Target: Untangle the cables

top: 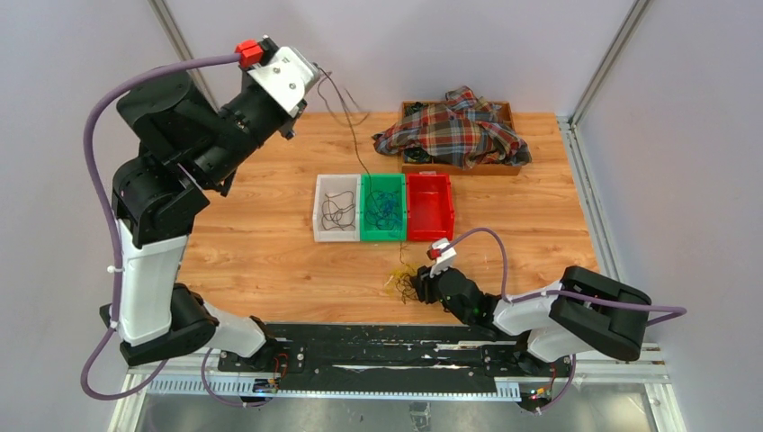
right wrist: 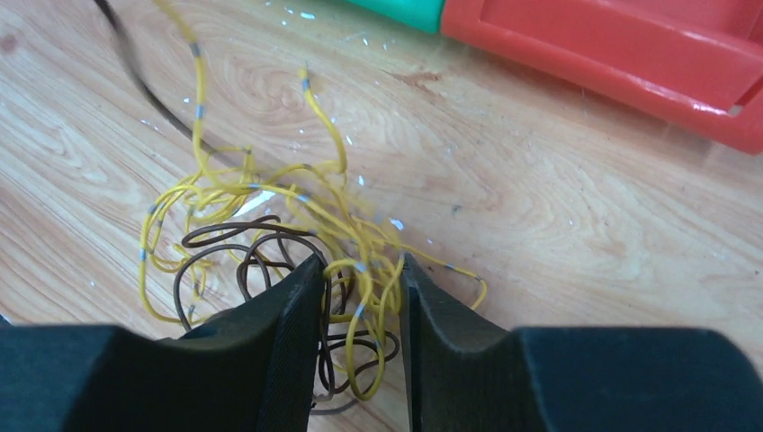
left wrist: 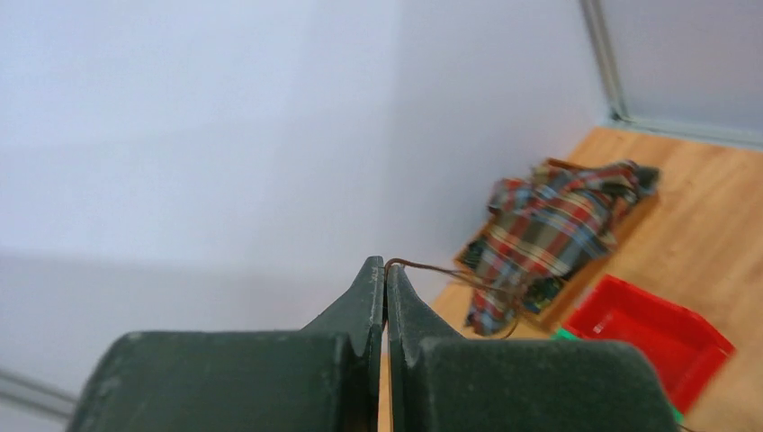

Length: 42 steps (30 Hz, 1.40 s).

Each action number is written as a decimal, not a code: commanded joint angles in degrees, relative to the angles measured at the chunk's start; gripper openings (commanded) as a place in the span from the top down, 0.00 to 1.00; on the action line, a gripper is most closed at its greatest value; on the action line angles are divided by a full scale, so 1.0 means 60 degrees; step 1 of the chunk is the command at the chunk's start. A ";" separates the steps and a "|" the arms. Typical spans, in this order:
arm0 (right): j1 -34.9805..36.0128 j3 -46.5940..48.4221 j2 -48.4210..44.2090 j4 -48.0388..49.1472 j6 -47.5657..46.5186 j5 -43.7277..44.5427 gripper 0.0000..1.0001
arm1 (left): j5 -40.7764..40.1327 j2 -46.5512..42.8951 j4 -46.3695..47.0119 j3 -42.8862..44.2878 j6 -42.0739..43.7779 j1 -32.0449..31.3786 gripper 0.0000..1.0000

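Note:
My left gripper (top: 317, 74) is raised high at the back left, shut on the end of a dark brown cable (top: 355, 135). The pinch shows in the left wrist view (left wrist: 386, 270), with the cable (left wrist: 441, 268) trailing off to the right. The cable runs down over the green bin to a tangle of yellow and brown cables (top: 400, 283) on the table's near edge. My right gripper (top: 418, 286) is low at that tangle. In the right wrist view its jaws (right wrist: 362, 270) stand narrowly apart, not yet closed on a bunch of yellow and brown loops (right wrist: 270, 193).
Three bins stand mid-table: a white one (top: 317, 211) holding dark wires, a green one (top: 363, 229) holding blue wires, and a red one (top: 450, 211). A plaid cloth (top: 454, 130) lies over a wooden tray (top: 504, 166) at the back right.

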 commanded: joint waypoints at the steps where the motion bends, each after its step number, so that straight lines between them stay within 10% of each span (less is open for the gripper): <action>1: 0.0159 -0.0233 0.0108 0.0174 0.0273 0.0281 0.65 | -0.1770 -0.0537 0.2958 -0.0529 0.1067 -0.0069 1.00; 27: 0.0325 -0.1099 -0.0524 -0.0007 0.0980 0.1060 0.68 | -0.3318 -0.0060 0.7354 0.0541 0.5955 -0.0057 1.00; 42: 0.0360 -0.1013 -0.3038 -0.1826 0.0726 0.1561 0.68 | -0.3599 -0.2488 0.6272 -0.6675 0.4275 -0.0049 1.00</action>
